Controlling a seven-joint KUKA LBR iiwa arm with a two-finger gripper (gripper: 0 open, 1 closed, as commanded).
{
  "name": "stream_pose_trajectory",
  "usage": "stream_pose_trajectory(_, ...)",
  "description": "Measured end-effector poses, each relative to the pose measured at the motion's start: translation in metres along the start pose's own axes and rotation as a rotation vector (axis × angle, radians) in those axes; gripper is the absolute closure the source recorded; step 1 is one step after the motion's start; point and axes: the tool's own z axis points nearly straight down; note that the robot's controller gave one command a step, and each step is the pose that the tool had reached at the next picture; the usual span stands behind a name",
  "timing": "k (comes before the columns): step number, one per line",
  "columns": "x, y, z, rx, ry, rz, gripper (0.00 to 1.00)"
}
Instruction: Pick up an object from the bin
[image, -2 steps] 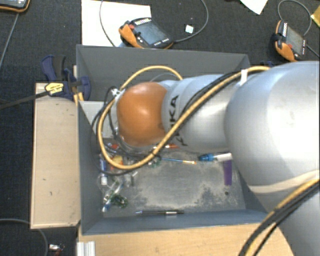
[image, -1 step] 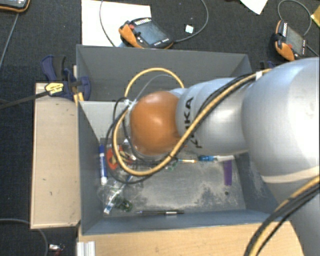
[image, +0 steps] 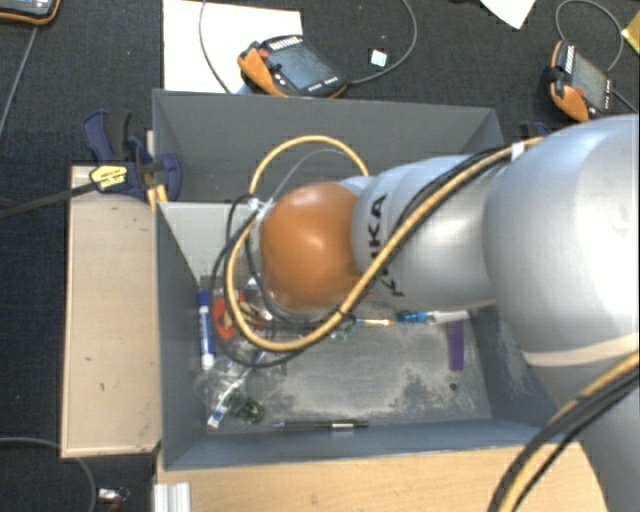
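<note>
The grey arm (image: 470, 240) reaches in from the right and covers much of the grey bin (image: 400, 130). Its orange cover (image: 305, 245) hangs over the left half of the bin floor and hides most of the gripper (image: 265, 312), so I cannot tell whether it is open or closed. Nearest it, by the left wall, lie a blue and white pen (image: 206, 325) and a small orange piece (image: 226, 320). A clear crumpled wrapper (image: 230, 392) lies in the front left corner. A purple stick (image: 455, 347) lies well apart to the right.
</note>
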Motion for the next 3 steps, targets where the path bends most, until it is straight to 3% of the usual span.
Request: stream_pose_trajectory(3,-0.001,0.0,-0.076,0.0,-0.003,0.007,1.0)
